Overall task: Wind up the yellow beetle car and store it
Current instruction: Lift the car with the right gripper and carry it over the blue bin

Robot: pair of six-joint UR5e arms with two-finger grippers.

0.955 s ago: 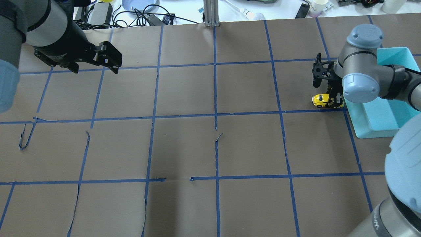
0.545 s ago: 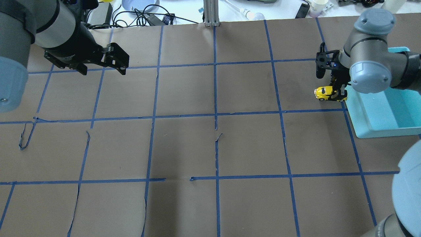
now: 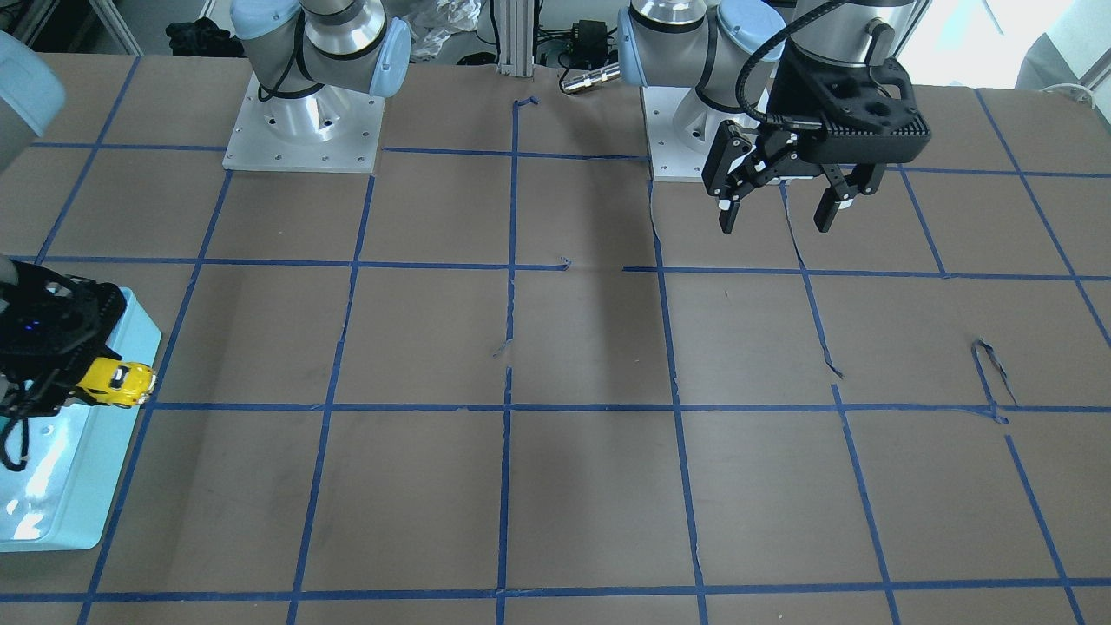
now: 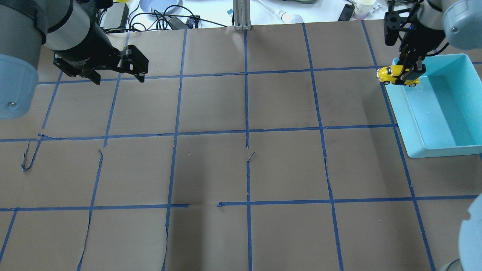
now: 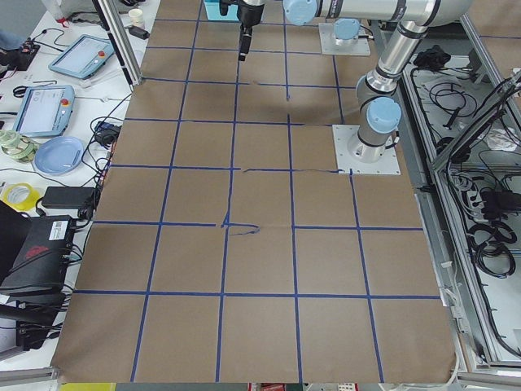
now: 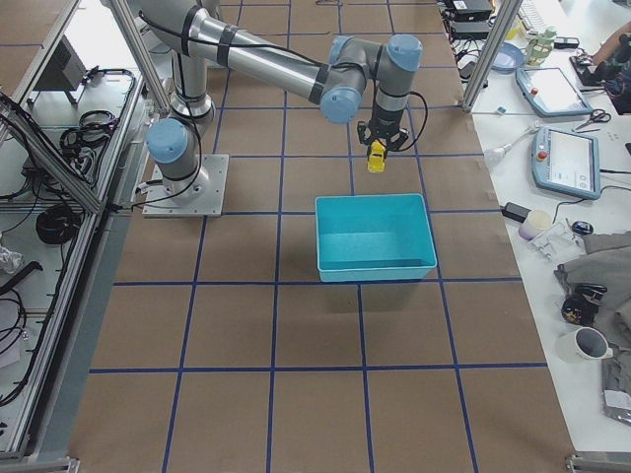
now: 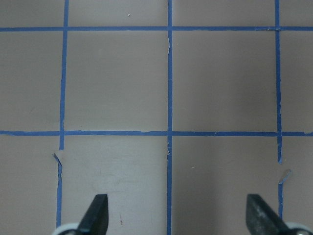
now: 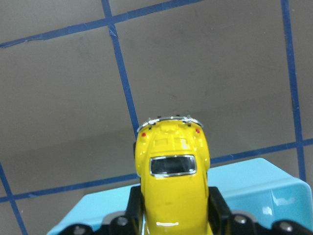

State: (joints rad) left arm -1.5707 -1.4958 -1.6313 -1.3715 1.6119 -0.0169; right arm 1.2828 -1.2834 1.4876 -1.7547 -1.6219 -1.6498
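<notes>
The yellow beetle car [image 4: 393, 74] is held level in the air by my right gripper [image 4: 408, 73], which is shut on its sides. It hangs by the middle of the light-blue bin's left side. In the right wrist view the car [image 8: 172, 181] sticks out beyond the bin's side over the brown table. It also shows in the front view [image 3: 117, 382] and the right side view [image 6: 377, 156]. My left gripper [image 4: 117, 79] is open and empty, high over the far left of the table, seen also in the front view [image 3: 775, 221].
The brown paper table [image 4: 244, 169] carries a blue tape grid with some lifted tape ends [image 4: 28, 158]. Cables, a plate and cups lie beyond the far edge [image 4: 169, 15]. A metal post [image 4: 242, 15] stands at the far middle.
My right gripper has lifted the car almost straight up beside the bin's left side. My left gripper has shifted slightly right.
</notes>
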